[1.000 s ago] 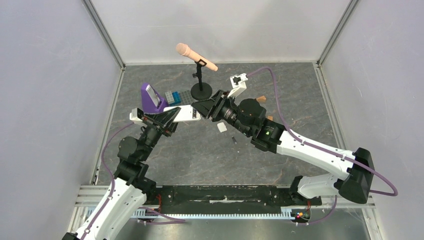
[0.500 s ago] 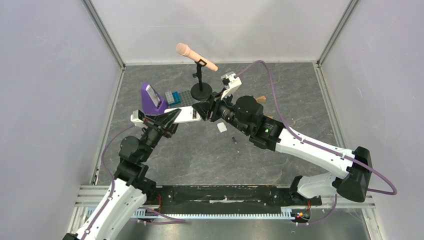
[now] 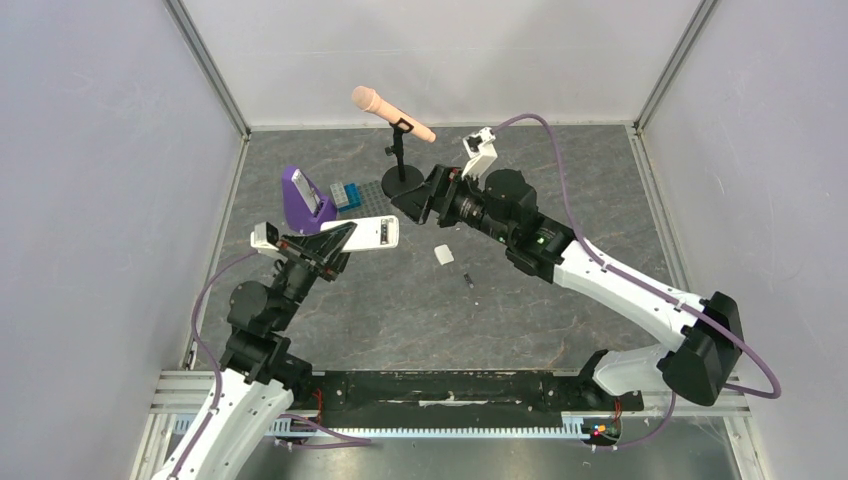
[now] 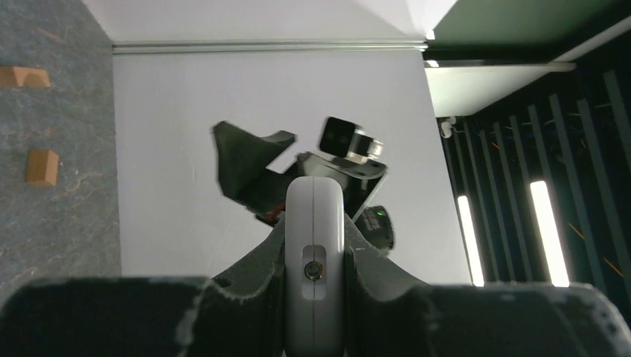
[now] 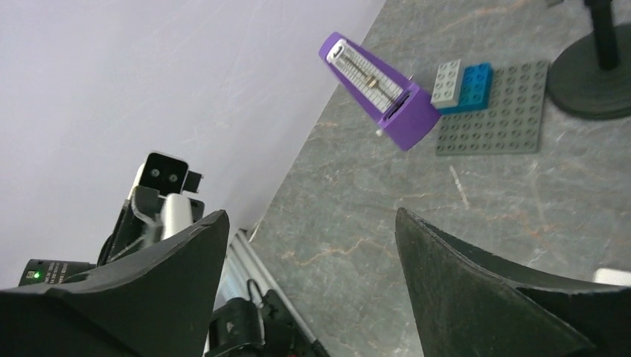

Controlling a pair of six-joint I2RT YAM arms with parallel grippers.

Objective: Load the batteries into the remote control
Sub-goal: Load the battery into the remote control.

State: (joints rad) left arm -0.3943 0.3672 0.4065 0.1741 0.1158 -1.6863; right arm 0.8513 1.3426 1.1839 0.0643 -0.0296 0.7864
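My left gripper (image 3: 345, 238) is shut on the white remote control (image 3: 375, 233) and holds it level above the table. In the left wrist view the remote (image 4: 314, 245) shows end-on, squeezed between both fingers. My right gripper (image 3: 412, 205) hangs just behind and to the right of the remote's free end, apart from it. Its jaws are open with only bare table between them in the right wrist view (image 5: 312, 216). One thin dark battery (image 3: 467, 277) lies on the table right of centre.
A small white piece (image 3: 443, 254) lies near the battery. Behind stand a microphone stand (image 3: 402, 180), a grey studded plate (image 5: 495, 111) with blue bricks and a purple metronome (image 5: 379, 93). Tan wooden blocks (image 4: 42, 166) lie at the right.
My right gripper has opened wide and drawn back from the remote's end, toward the back right. My left gripper has shifted slightly left, still holding the remote.
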